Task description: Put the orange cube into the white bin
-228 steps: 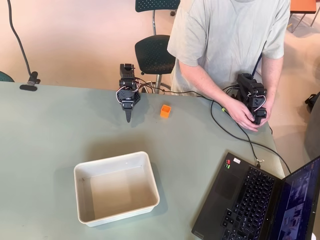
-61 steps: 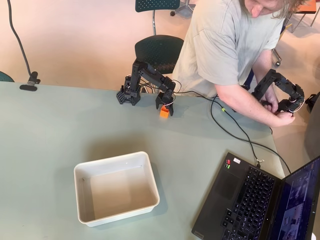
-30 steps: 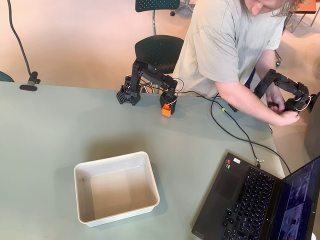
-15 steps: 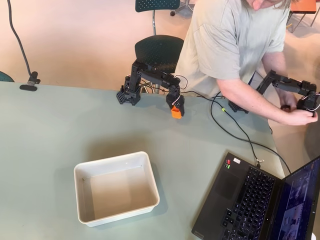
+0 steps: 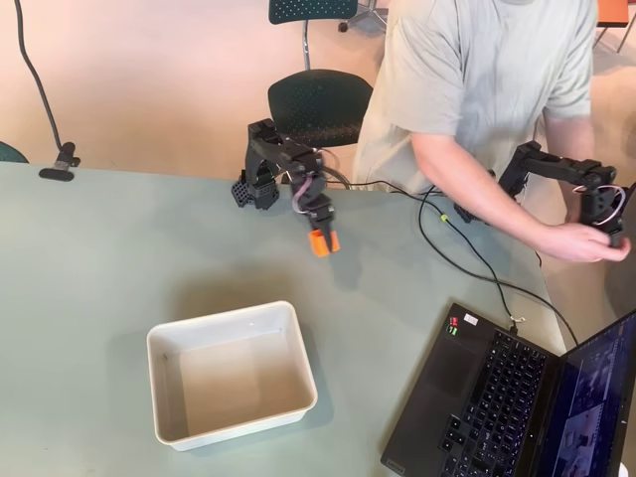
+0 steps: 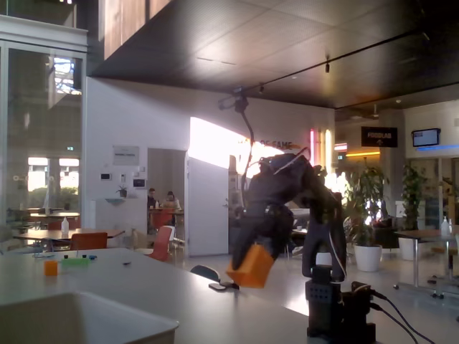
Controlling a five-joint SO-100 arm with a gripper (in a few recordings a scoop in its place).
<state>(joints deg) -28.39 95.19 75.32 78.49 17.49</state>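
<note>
overhead view: gripper [image 5: 320,241] closed on the orange cube [image 5: 319,243], held clear of the table [image 5: 89,258] — fixed view shows the cube [image 6: 252,266] tilted in the air. white bin [image 5: 231,315] sits lower-left of the gripper, well apart, so the carry likely runs down and left across the picture.

Fixed view: white bin [image 6: 86,322] cut off by bottom & left edges, only rim corner seen. End effector [image 6: 252,252] backlit, fingers not resolved. Overhead view: laptop [image 5: 517,397] cropped at bottom-right; person's head cut off at top.
</note>
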